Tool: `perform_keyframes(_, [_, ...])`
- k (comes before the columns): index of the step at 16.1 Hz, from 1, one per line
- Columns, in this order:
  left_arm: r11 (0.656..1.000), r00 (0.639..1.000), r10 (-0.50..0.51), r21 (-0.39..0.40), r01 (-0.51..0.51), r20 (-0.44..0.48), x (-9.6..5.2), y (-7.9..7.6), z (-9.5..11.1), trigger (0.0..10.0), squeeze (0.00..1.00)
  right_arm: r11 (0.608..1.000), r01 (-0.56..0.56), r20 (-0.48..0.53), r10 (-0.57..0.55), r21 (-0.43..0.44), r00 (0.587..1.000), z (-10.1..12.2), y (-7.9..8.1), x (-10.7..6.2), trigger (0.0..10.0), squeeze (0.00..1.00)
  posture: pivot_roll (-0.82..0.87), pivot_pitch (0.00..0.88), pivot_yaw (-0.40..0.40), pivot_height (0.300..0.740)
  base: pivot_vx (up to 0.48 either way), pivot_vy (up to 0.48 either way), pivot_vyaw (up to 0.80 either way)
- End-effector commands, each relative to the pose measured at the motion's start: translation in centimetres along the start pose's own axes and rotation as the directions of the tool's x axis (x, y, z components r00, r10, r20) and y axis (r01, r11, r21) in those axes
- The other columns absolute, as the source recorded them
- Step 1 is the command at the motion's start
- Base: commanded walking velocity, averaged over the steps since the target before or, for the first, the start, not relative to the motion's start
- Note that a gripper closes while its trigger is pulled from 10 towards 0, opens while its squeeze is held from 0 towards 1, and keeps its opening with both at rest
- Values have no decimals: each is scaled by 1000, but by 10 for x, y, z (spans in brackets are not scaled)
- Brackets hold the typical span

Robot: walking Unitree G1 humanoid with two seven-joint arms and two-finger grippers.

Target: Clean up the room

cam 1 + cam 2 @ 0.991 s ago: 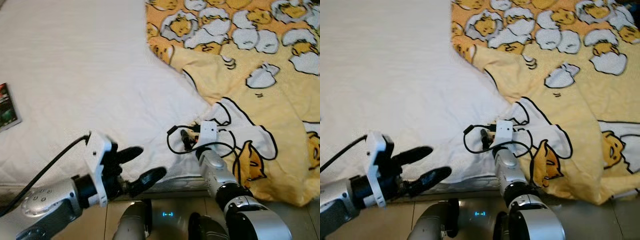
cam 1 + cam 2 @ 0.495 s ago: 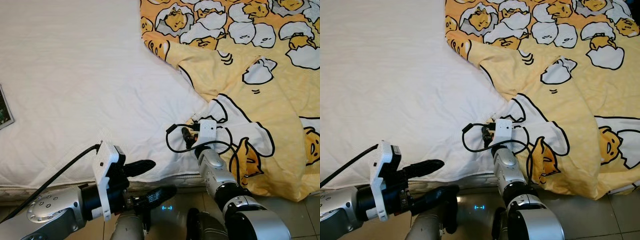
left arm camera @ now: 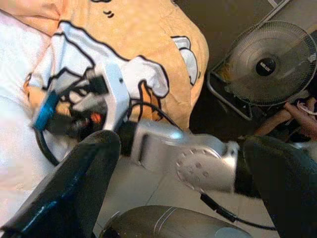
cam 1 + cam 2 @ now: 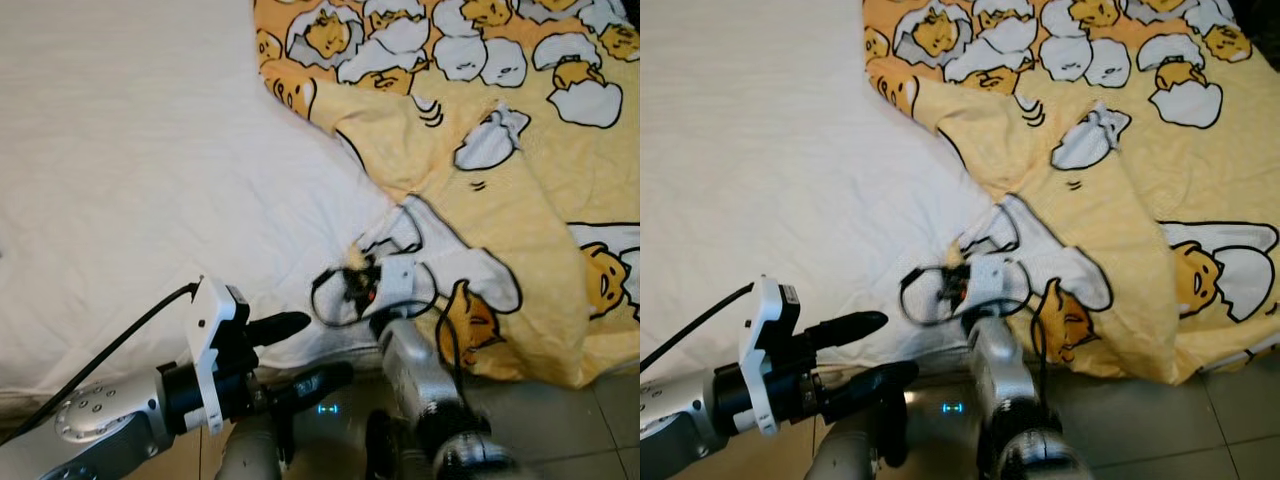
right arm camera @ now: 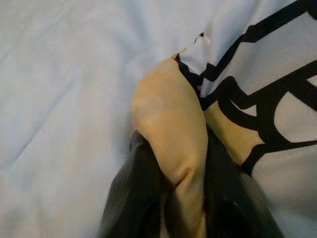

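**Q:** Location of the blanket?

**A:** The blanket (image 4: 500,150) lies on the bed (image 4: 130,170), covering its right half and hanging over the near edge toward the floor (image 4: 600,420). It is yellow with a cartoon egg print. One corner sits just at the bed's near edge, beside the bare white sheet.

**Q:** State of my right jaws (image 5: 181,198)?

**A:** Closed on a fold of that corner. In the right wrist view, yellow fabric bulges up between both black fingers (image 5: 131,198), pinched firmly. From the head views, my right arm reaches forward to the bed edge; its wrist and cable loop are motion-blurred.

**Q:** State of my left jaws (image 4: 300,355)?

**A:** Spread wide, holding nothing. They hover well above the bed at the bed's near edge, left of the right arm and well apart from the blanket.

**Q:** Surroundings?

**A:** The left wrist view shows a fan (image 3: 270,62) standing on the floor beyond the bed.
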State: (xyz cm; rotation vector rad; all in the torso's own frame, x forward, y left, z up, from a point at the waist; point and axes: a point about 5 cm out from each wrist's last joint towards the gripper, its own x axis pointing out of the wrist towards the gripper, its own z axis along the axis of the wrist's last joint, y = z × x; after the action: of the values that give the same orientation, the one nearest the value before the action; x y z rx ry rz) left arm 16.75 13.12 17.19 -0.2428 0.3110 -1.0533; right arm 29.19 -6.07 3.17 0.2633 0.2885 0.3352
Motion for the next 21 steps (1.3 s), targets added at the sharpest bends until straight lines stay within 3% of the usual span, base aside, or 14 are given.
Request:
perform_keyframes(1, [1000, 1000, 6, -14, -6, -10, 0, 0, -5, 10000, 0, 985, -153, -109, 162, 84, 981, -28, 49, -9, 0, 0, 291, 307, 42, 732, 0, 0, 0])
perform_keyframes(2, [1000, 1000, 6, -14, -6, -10, 0, 0, -5, 10000, 0, 985, -153, -109, 162, 84, 981, -28, 49, -9, 0, 0, 291, 307, 42, 732, 0, 0, 0])
perform_keyframes(3, [1000, 1000, 15, -13, -15, -7, 0, 0, -6, 10000, 0, 959, -261, -102, 272, 111, 957, -26, 69, -21, 0, 0, 285, 302, 35, 732, 0, 0, 0])
perform_keyframes(8, [999, 999, 36, -17, -36, -16, -3, 2, -11, 10000, 0, 880, -447, -97, 465, 160, 880, -15, 96, -46, 0, 0, 281, 293, 26, 732, 0, 0, 0])
perform_keyframes(10, [998, 998, 55, -2, -55, -18, -3, 3, -11, 10000, 0, 855, -492, -115, 512, 165, 851, -14, 101, -51, 0, 0, 283, 289, 24, 732, 0, 0, 0])
perform_keyframes(12, [993, 993, 117, 19, -117, -24, -2, 6, -15, 10000, 0, 854, -494, -137, 515, 162, 846, -13, 97, -57, 0, 0, 281, 279, 19, 732, 0, 0, 0])
perform_keyframes(15, [985, 984, 174, 13, -174, -43, -6, 4, -27, 10000, 0, 817, -551, -187, 576, 172, 796, -19, 99, -73, 0, 0, 285, 280, 22, 732, 0, 0, 0])
perform_keyframes(18, [968, 968, 248, 50, -247, -25, -7, 11, -28, 10000, 0, 833, -528, -209, 552, 163, 807, -25, 93, -73, 0, 0, 284, 274, 24, 732, 0, 0, 0])
perform_keyframes(20, [938, 943, 332, 101, -331, 4, -5, 20, -29, 10000, 0, 893, -433, -213, 450, 124, 867, -24, 74, -65, 0, 0, 277, 262, 17, 732, 0, 0, 0])
perform_keyframes(21, [934, 939, 343, 106, -342, 9, -5, 22, -29, 10000, 0, 905, -410, -211, 426, 117, 880, -24, 69, -63, 0, 0, 276, 261, 16, 732, 0, 0, 0])
